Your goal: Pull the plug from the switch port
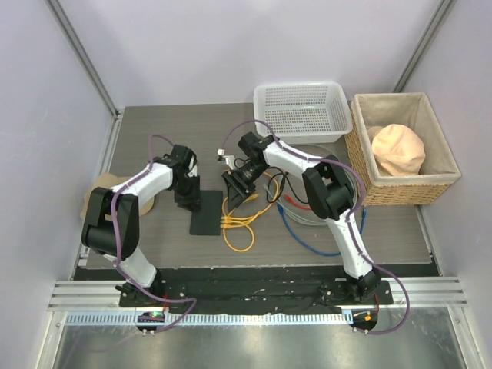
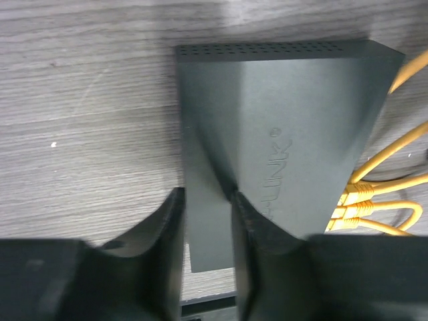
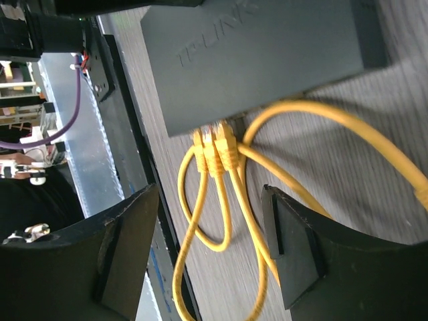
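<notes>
A flat matte-black rectangular switch lies on the grey wood-grain table. Three ribbed yellow plugs sit in its narrow edge, and glossy yellow cables loop away. The left gripper straddles the switch's left edge, blunt fingers close against it; I cannot tell whether it is clamped. The right gripper hangs released, spread above the plugs

Top view: bright, even, diffuse overhead light, only soft shadows under the arms. Mild glare on the metal strip along the worktop near edge. Left wrist: switch has a dull sheen, logo readable. Left pincer is dark and out of focus, and shades the lid between its fingers. Right wrist: strip blown out at left, right pincer blurred, yellow cables sharp with soft shadows.
</notes>
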Robot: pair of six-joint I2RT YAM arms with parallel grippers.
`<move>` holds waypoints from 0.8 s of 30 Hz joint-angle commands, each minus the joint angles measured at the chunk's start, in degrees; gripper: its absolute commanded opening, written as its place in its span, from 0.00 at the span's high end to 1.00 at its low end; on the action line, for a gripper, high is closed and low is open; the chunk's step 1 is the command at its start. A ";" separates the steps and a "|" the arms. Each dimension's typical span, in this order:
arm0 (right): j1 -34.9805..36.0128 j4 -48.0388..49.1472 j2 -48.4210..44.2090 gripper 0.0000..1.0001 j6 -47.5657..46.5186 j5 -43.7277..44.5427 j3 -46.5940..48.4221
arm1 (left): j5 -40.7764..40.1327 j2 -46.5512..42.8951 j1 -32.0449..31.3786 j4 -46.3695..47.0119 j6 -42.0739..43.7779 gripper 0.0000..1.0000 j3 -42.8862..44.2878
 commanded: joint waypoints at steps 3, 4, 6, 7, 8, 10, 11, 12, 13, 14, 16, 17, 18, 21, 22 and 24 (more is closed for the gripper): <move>1.79 3.15 1.26 0.30 2.97 -1.84 1.04 | -0.15 3.31 0.34 1.51 0.81 0.82 -1.73; 1.79 3.15 1.70 0.30 2.97 -1.31 1.13 | -0.93 3.31 0.34 1.51 0.81 0.82 -1.99; 1.96 3.15 2.31 0.30 2.88 -1.22 1.04 | -1.20 3.57 0.69 1.59 1.07 0.83 -3.22; 2.05 3.15 2.58 0.30 2.88 -1.31 0.69 | -1.03 3.57 0.87 1.77 1.07 0.83 -3.58; 2.14 3.15 3.10 0.30 2.88 -1.31 0.69 | -0.77 3.40 0.96 2.12 1.16 0.84 -4.19; 2.58 3.24 3.63 0.30 2.79 -1.31 0.86 | 0.02 3.48 1.05 2.30 1.07 0.84 -4.28; 2.66 3.33 4.33 0.30 2.88 -1.05 1.04 | 0.46 3.66 1.05 2.21 0.90 0.84 -4.02; 2.84 3.41 4.77 0.30 3.40 -0.96 1.21 | 0.47 3.83 1.05 2.12 0.90 0.84 -3.85; 3.19 3.76 5.13 0.30 3.67 -0.78 1.91 | 0.38 4.01 1.05 2.04 0.98 0.84 -3.58; 3.28 3.85 5.57 0.31 4.02 -0.61 2.27 | 0.20 4.44 1.05 1.86 1.07 0.84 -3.32; 3.72 4.20 6.71 0.32 4.46 -0.60 3.23 | 0.03 4.71 1.05 1.77 1.16 0.84 -3.23; 3.81 4.21 7.15 0.33 4.55 -0.60 3.59 | 0.03 4.80 0.96 1.95 1.25 0.84 -3.23; 3.98 4.21 7.76 0.34 4.55 -1.04 3.85 | 0.20 4.80 1.05 1.95 1.16 0.84 -3.23; 4.16 4.12 8.73 0.38 4.55 -2.70 4.47 | 0.20 5.06 1.05 2.04 1.33 0.84 -3.40; 4.25 4.12 8.82 0.39 4.64 -3.15 4.73 | 0.11 4.98 1.05 2.12 1.25 0.84 -3.40; 4.42 4.21 8.73 0.39 4.29 -3.42 4.73 | 0.03 4.98 1.05 2.04 1.25 0.84 -3.32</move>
